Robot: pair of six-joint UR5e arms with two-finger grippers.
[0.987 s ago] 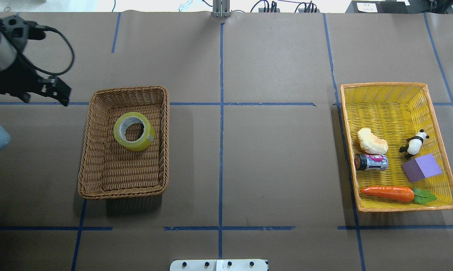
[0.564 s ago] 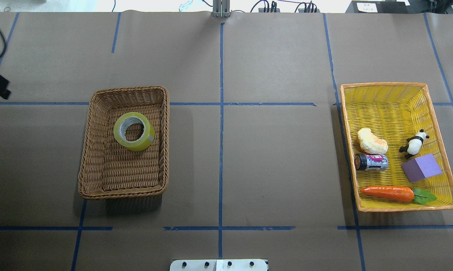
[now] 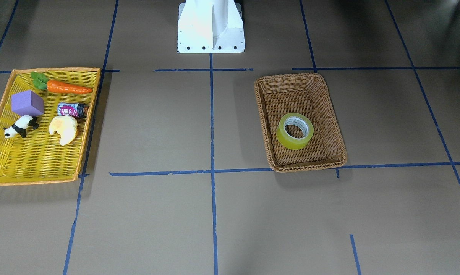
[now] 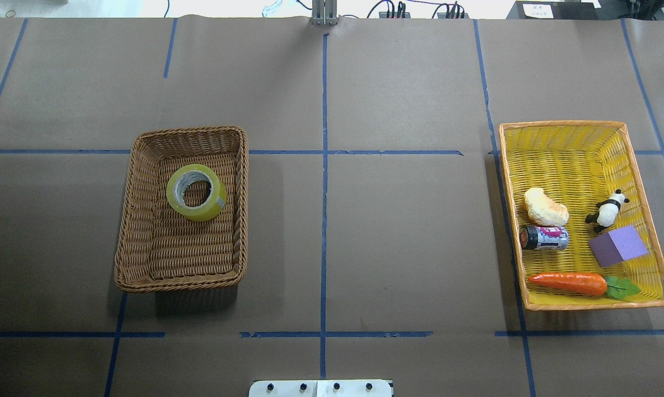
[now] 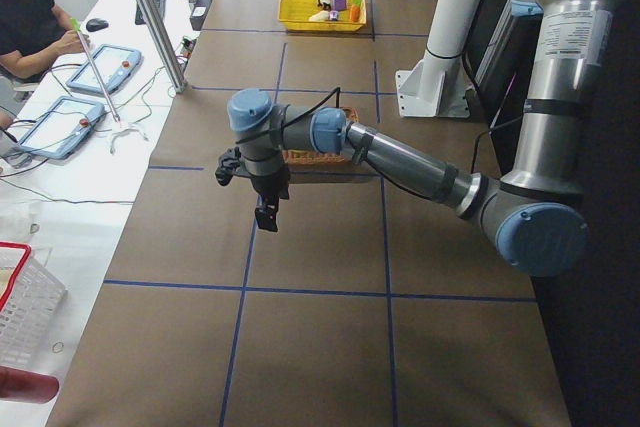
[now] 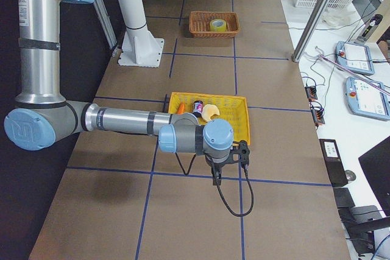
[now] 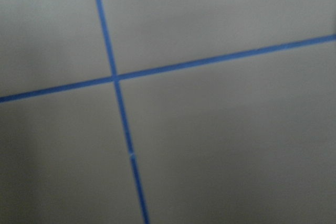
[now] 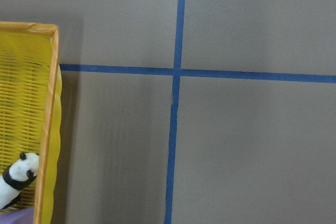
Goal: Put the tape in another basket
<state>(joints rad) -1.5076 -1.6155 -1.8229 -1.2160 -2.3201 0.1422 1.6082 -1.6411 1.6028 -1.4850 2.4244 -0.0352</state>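
You have the tape (image 4: 196, 192) flat inside the basket (image 4: 177, 284), near the desk's left end; looks delivered. Both the left gripper (image 5: 266, 217) and right gripper (image 6: 214, 178) hang over opposite desk ends, and I can't tell if they're wide or narrow. Park your 2 arms high, off the rim.

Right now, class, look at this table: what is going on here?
Nothing is being handled. The tape lies flat in the brown basket, with nothing touching it. The yellow tray at the other end holds a carrot, can, panda, purple block and bread. Both arms hang outside the baskets: the left pincer over bare table, the right pincer just past the tray. Whether either is open cannot be told.
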